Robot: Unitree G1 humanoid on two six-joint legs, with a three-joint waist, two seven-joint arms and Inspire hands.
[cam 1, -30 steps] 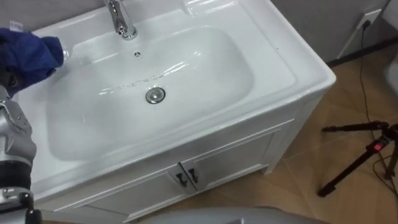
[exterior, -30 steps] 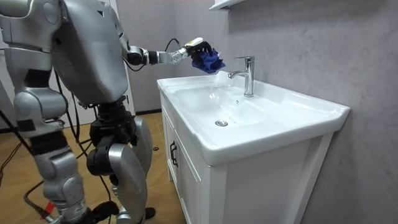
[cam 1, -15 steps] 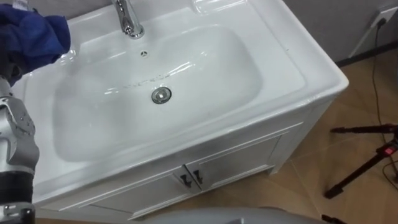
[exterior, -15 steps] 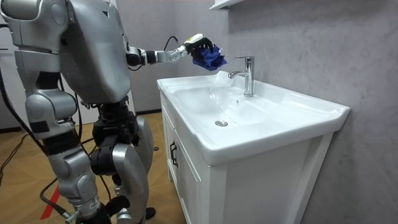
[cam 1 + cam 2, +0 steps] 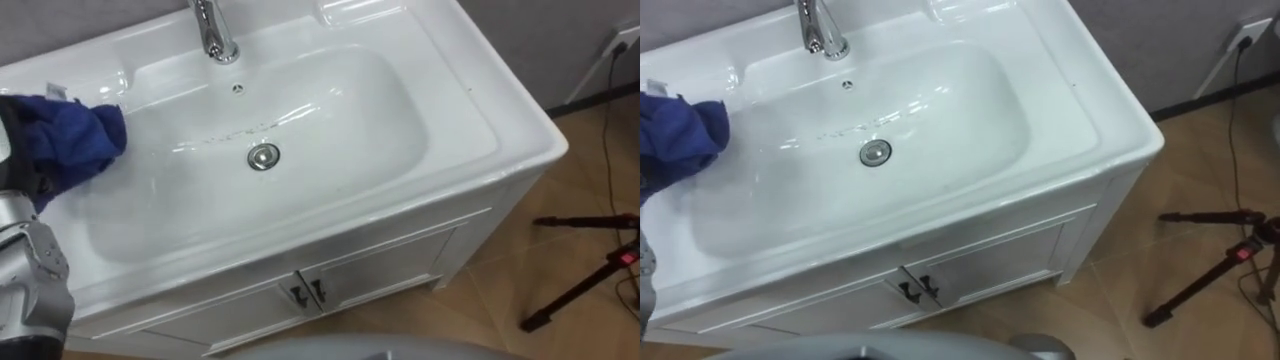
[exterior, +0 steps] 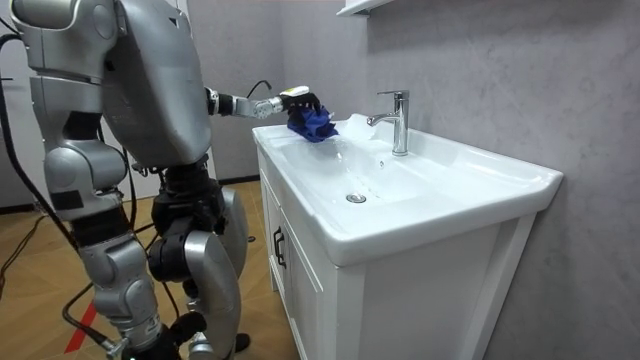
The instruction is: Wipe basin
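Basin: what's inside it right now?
A metal drain, an overflow hole below the faucet, and a blue cloth at the left edge, gripped by the left hand. The cloth hides what lies beneath.

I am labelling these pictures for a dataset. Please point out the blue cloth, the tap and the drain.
blue cloth [image 5: 75, 145], left eye view, on its bunched middle.
tap [image 5: 213, 30], left eye view, on its metal stem.
drain [image 5: 263, 156], left eye view, on its metal cover.

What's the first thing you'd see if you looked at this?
The bright blue cloth jumps out, bunched in the robot's left hand at the left end of the big white basin. Next comes the shiny faucet at the back rim, with the round metal drain nearer, in the bowl.
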